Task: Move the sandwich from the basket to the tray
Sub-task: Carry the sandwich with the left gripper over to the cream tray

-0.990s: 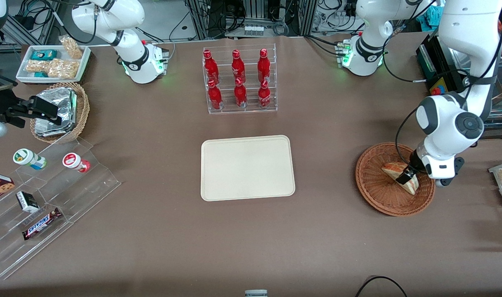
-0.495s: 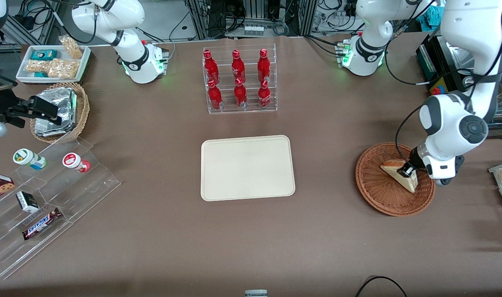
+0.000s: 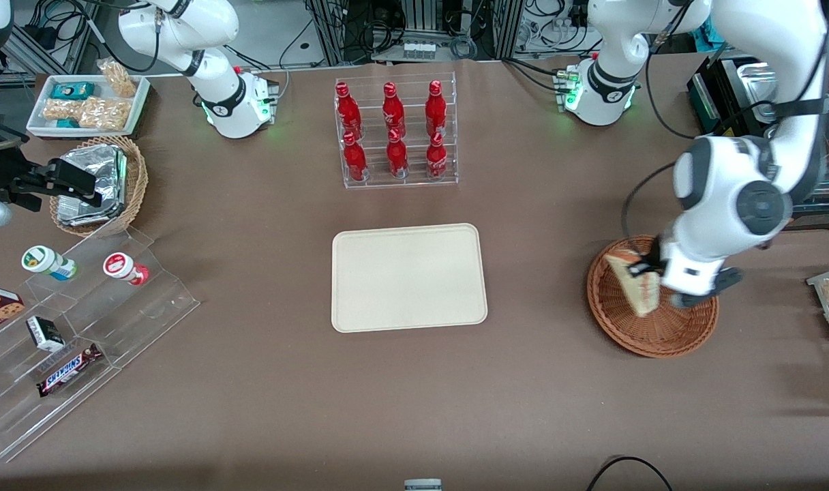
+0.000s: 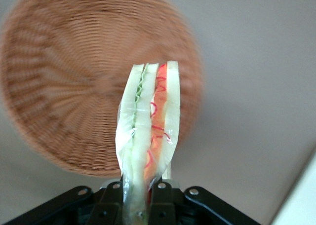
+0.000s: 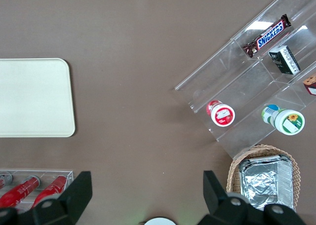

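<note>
Gripper [image 3: 643, 271] clamped on sandwich [image 3: 630, 283], wedge lifted clear above reddish-brown wicker basket [image 3: 650, 334]. Cream tray [image 3: 408, 277] bare, well apart toward table centre.

Gripper [image 3: 645, 271]-held sandwich [image 3: 631, 283] above basket [image 3: 615, 327]

— What sits on the bench [image 3: 264, 382]?
— The tray [image 3: 409, 277] mid-bench, the basket [image 3: 650, 326] toward the working arm's end with the end effector [image 3: 643, 269] above it, a bottle rack [image 3: 395, 131], a stepped clear stand [image 3: 80, 327].
</note>
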`<control>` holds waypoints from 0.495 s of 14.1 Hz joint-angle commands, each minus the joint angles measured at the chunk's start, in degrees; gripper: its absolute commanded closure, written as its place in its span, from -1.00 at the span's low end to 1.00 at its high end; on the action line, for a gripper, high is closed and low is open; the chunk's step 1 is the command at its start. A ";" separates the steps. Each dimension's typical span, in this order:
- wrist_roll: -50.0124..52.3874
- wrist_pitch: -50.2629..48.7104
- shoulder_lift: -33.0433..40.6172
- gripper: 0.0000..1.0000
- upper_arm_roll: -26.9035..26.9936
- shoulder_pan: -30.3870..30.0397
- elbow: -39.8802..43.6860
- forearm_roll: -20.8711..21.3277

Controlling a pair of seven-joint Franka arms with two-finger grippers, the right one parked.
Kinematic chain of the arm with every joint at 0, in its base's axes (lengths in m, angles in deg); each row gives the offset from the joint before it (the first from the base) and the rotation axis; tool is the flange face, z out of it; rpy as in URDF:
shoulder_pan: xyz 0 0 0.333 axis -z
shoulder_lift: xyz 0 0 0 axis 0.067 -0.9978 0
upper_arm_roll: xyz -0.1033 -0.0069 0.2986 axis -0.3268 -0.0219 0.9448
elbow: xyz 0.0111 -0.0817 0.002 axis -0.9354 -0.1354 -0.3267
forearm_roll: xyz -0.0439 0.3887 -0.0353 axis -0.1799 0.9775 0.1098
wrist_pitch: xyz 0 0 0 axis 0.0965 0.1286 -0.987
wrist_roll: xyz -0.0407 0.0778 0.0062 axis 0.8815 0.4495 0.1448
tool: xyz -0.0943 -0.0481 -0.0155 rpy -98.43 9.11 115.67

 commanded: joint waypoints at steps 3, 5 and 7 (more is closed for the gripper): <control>1.59 -1.03 -10.93 1.00 0.00 14.76 11.33 -2.77; 8.25 -1.20 -16.29 1.00 0.00 20.48 18.43 -2.95; 14.59 -1.29 -20.78 1.00 0.00 25.23 24.07 -2.69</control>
